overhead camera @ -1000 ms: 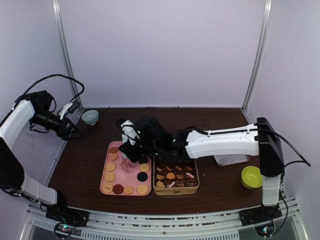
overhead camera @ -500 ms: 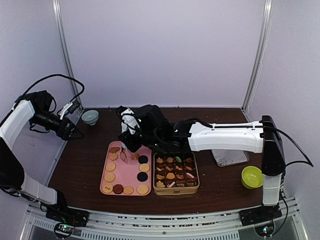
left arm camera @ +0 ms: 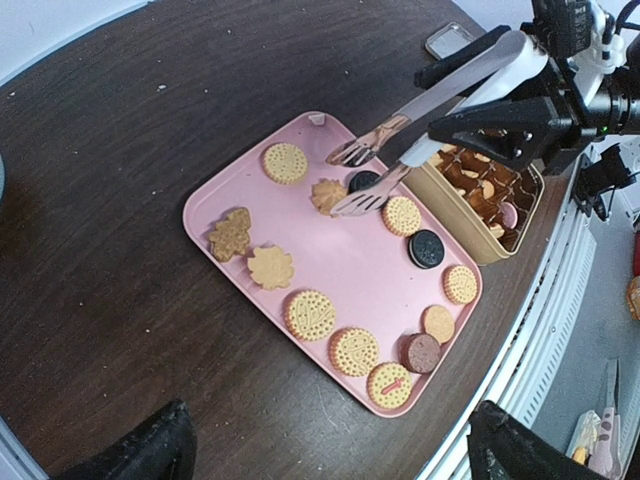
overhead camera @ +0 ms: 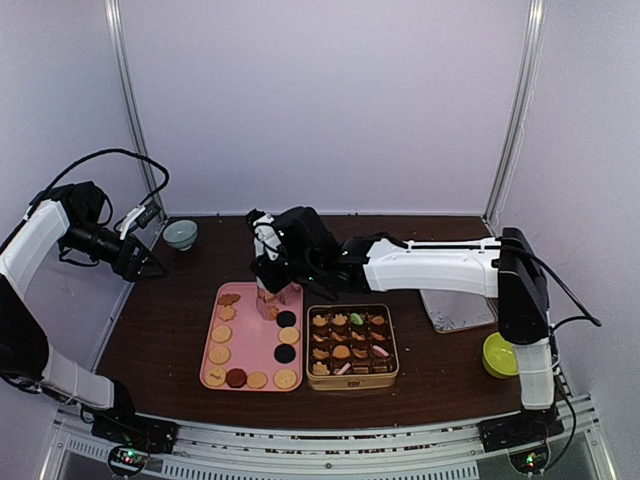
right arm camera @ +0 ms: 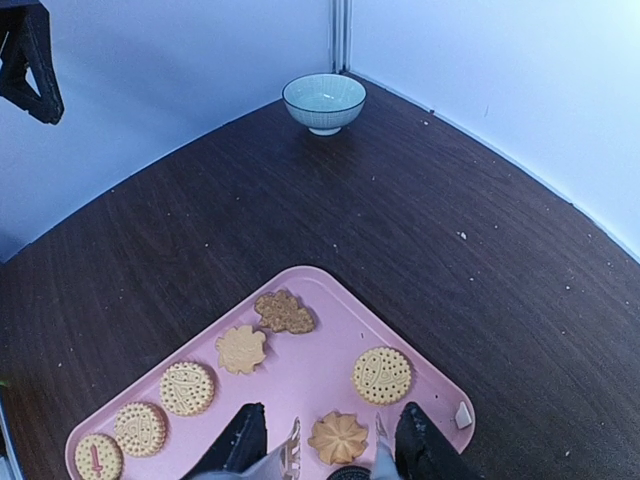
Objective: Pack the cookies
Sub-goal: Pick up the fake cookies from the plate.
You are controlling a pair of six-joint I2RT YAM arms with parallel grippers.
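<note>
Several cookies (overhead camera: 219, 353) lie on a pink tray (overhead camera: 252, 342), mostly round and tan, with three dark ones. More cookies fill the compartments of a gold tin (overhead camera: 352, 382) to its right. My right gripper (overhead camera: 272, 262) is shut on metal tongs (left arm camera: 430, 100) over the tray's far end. The tong tips stand apart on either side of a flower-shaped cookie (right arm camera: 338, 437), also in the left wrist view (left arm camera: 327, 195), and it is not pinched. My left gripper (overhead camera: 135, 262) hangs open and empty at the table's left edge, far from the tray (left arm camera: 330, 260).
A pale blue bowl (overhead camera: 180, 234) stands at the back left corner. A green bowl (overhead camera: 502, 354) sits at the right, with a flat silvery lid (overhead camera: 460, 312) behind it. The right arm stretches across above the tin.
The right gripper has carried the tongs from the middle of the tray to its far end, and the tong tips have spread wider. The left arm has not moved.
</note>
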